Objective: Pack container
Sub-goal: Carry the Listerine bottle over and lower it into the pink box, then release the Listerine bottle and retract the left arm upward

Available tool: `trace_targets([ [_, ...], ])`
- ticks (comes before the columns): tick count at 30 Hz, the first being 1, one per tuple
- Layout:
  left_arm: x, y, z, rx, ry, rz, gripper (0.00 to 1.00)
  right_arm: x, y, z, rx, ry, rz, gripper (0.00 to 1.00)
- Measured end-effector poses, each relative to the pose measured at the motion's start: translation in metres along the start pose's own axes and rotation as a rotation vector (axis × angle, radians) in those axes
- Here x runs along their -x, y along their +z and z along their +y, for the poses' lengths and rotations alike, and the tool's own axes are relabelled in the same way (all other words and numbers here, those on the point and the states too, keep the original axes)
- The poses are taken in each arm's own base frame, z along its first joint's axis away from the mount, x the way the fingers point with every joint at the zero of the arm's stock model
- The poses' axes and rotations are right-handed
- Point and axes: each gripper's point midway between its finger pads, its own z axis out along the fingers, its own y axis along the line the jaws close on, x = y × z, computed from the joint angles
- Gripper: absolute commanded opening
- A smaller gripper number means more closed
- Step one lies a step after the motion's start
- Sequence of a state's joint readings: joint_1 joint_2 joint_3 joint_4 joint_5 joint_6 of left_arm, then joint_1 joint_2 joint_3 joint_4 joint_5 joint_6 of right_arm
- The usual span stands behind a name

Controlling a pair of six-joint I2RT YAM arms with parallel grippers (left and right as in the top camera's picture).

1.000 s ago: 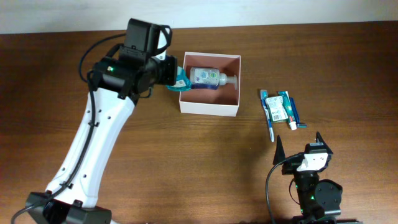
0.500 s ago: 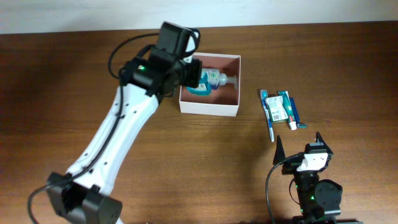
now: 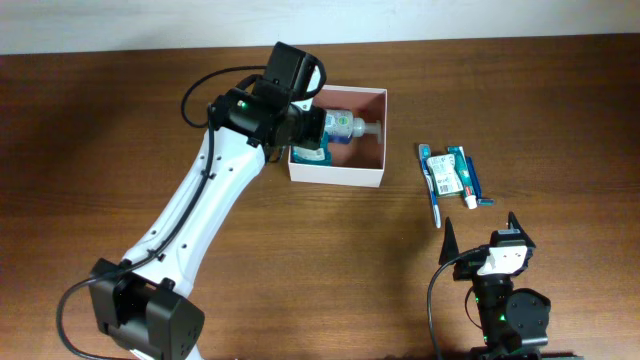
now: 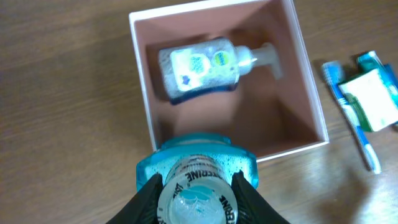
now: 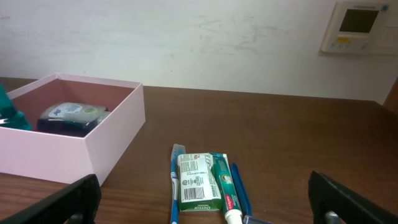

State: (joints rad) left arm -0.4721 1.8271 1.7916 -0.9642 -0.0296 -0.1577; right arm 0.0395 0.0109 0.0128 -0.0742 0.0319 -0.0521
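Observation:
The container (image 3: 371, 176) is a square white-walled box with a pinkish-brown inside; it also shows in the left wrist view (image 4: 311, 118) and the right wrist view (image 5: 106, 149). A clear hand-soap pump bottle (image 3: 345, 126) lies inside it along the far wall. My left gripper (image 4: 196, 190) is shut on a blue mouthwash bottle (image 4: 196, 171), held over the box's near-left corner (image 3: 308, 152). My right gripper (image 3: 482, 235) is open and empty, resting near the table's front edge, right of the box.
Right of the container lie a blue-and-white toothbrush (image 3: 433, 185), a green soap box (image 3: 444, 173), a toothpaste tube (image 3: 466, 178) and another blue item, all close together (image 5: 199, 180). A wall stands behind the table.
My left gripper has carried the blue mouthwash bottle rightward from outside the box's left wall to over its near-left corner. The right arm has not moved.

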Motion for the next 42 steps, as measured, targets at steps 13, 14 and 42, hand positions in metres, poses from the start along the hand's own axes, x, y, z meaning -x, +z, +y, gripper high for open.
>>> trace_targets([
  [13, -0.018, 0.029, 0.007, 0.046, 0.004, 0.092, 0.26, 0.0, 0.0, 0.0, 0.0, 0.0, 0.0, 0.99],
  [14, -0.019, 0.031, 0.007, 0.047, 0.005, 0.096, 0.27, 0.0, 0.0, 0.0, 0.0, 0.0, 0.0, 0.99],
  [42, 0.078, -0.048, 0.044, 0.182, -0.051, -0.211, 0.13, 0.0, 0.0, 0.0, 0.0, 0.0, 0.0, 0.99],
])
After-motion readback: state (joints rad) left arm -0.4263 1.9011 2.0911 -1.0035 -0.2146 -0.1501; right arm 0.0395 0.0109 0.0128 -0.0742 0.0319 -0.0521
